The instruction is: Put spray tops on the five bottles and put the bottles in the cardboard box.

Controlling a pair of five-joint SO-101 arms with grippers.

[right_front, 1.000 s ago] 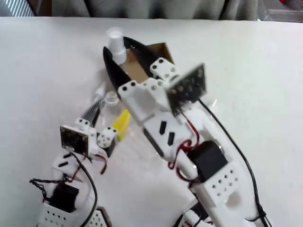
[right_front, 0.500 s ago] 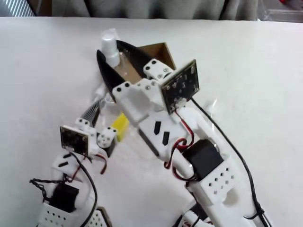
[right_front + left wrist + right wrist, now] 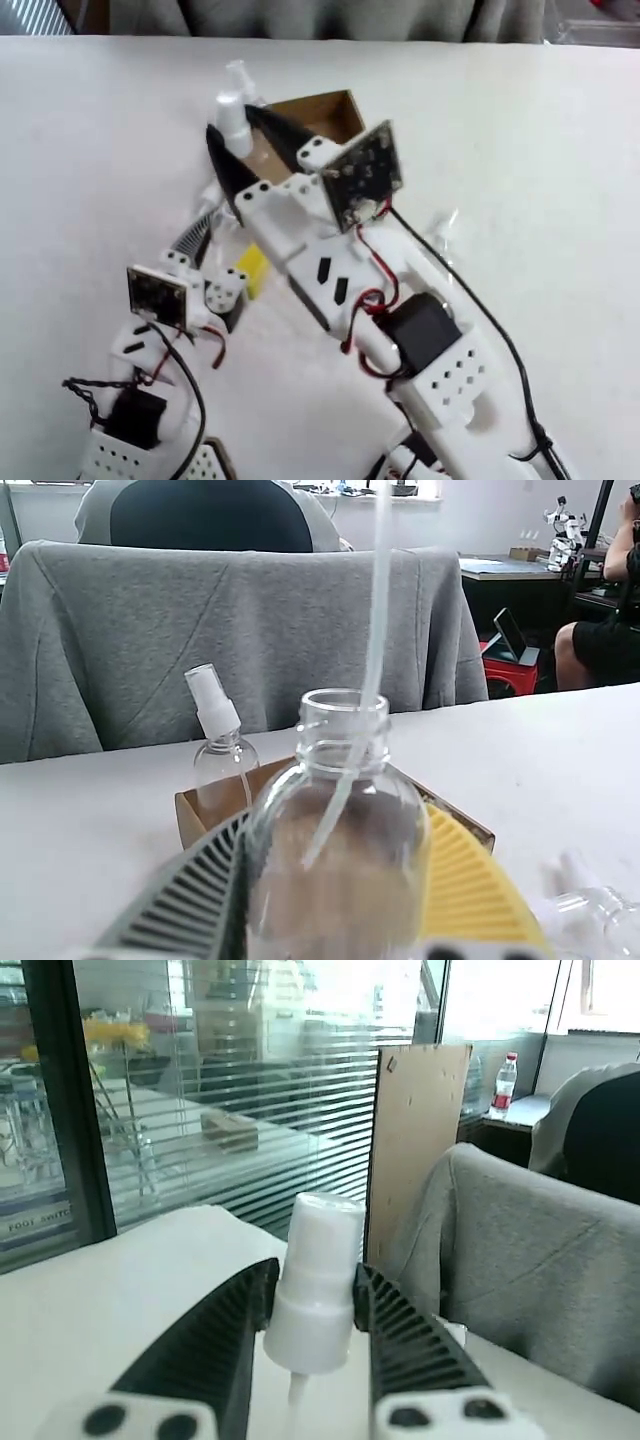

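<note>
My left gripper (image 3: 335, 880), with one grey and one yellow finger, is shut on a clear open-necked bottle (image 3: 340, 820) standing upright. My right gripper (image 3: 312, 1290) has black fingers shut on a white spray top (image 3: 315, 1280). Its thin tube (image 3: 372, 630) hangs down into the bottle's neck. In the high view the right gripper (image 3: 240, 125) holds the spray top (image 3: 232, 112) above the left gripper (image 3: 228, 235), beside the cardboard box (image 3: 320, 108). A capped bottle (image 3: 222, 750) stands at the box's (image 3: 200, 810) left end; I cannot tell whether it is inside.
Another clear bottle (image 3: 440, 225) lies on the white table to the right of the right arm, also seen in the left wrist view as the lying bottle (image 3: 590, 915). A grey-covered chair back (image 3: 230, 630) stands beyond the table's far edge.
My right arm has swung left and toward the near edge with the spray top, turning its wrist. The left arm and its bottle have stayed put.
</note>
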